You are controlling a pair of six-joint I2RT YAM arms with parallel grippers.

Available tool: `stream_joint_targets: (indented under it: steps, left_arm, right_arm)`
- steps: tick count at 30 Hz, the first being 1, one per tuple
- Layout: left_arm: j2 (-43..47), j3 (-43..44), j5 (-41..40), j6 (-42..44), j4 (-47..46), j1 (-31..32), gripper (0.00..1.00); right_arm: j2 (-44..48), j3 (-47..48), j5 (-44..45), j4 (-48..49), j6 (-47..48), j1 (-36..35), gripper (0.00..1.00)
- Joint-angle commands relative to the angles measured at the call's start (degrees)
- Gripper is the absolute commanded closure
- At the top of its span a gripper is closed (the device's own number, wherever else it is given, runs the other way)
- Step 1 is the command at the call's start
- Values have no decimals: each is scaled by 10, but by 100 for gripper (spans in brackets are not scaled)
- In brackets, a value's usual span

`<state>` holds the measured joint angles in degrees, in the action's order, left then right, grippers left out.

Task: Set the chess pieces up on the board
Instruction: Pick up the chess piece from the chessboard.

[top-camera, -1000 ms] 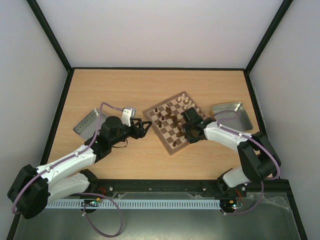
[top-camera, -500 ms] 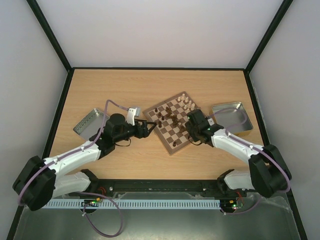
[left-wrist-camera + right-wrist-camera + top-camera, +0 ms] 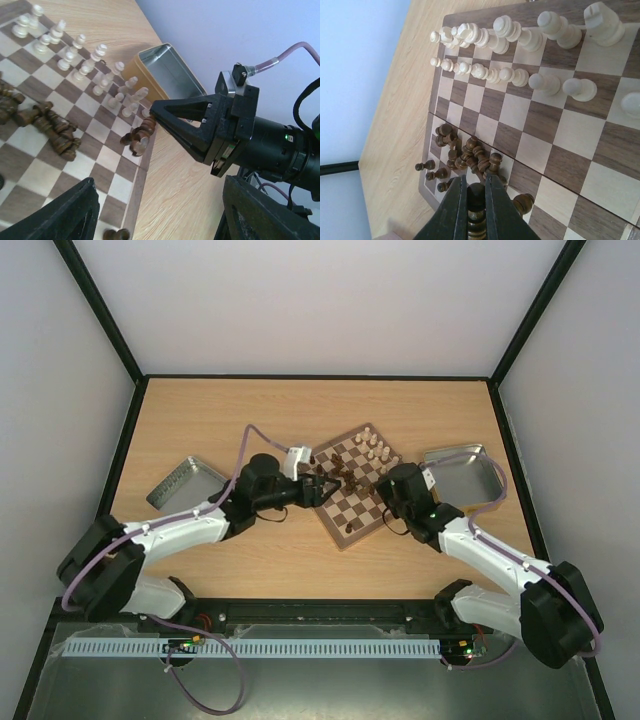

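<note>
Pinching a dark piece [image 3: 476,212] between its closed black jaws, the right gripper [image 3: 473,186] hangs low over the board [image 3: 360,512] near its right-hand edge. The piece is a small turned figure of brown wood, ringed along its stem. Only a narrow strip of it shows between the fingers.

The board is a square of checkered wood, with dark brown and pale tan squares inside a brown rim, and the grain is visible. It lies cornerwise on the light wood-grain table [image 3: 250,410]. White pieces [image 3: 544,82] stand upright in two rows along the far right edge. They are smooth cream figures, round-headed in the inner row and taller and more varied in the outer one. Dark pieces [image 3: 472,157] lie tumbled in a heap on the left half of the board, touching one another, and a few small ones stand upright near the rim. In the left wrist view a few more lie at the board's edge just under the right gripper's tip.

The left gripper [image 3: 159,187] hovers over the board's left corner with its jaws wide apart and nothing between them. Its fingers [image 3: 65,215] are broad, matte black wedges.

A grey tin [image 3: 183,482], rectangular with rounded corners, lies well left of the board. A gold tin [image 3: 170,67] with a dull metal inside lies just right of it.
</note>
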<state>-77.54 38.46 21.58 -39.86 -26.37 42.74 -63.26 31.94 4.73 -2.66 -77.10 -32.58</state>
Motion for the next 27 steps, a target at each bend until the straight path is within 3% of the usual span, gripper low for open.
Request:
stream_joint_targets:
  steps: [1, 7, 13, 27]
  left_arm:
    - [-40, 51, -13, 26, 16, 22, 32]
    - [-106, 92, -8, 33, 18, 36, 40]
    - [-133, 82, -4, 18, -14, 39, 41]
    - [-163, 63, 22, -109, -92, 40, 44]
  right_arm:
    - [9, 3, -9, 1, -17, 4, 98]
    - [9, -8, -75, 16, -79, 12, 98]
    - [14, -28, -132, 53, -111, 23, 98]
    - [43, -70, -162, 129, -161, 30, 98]
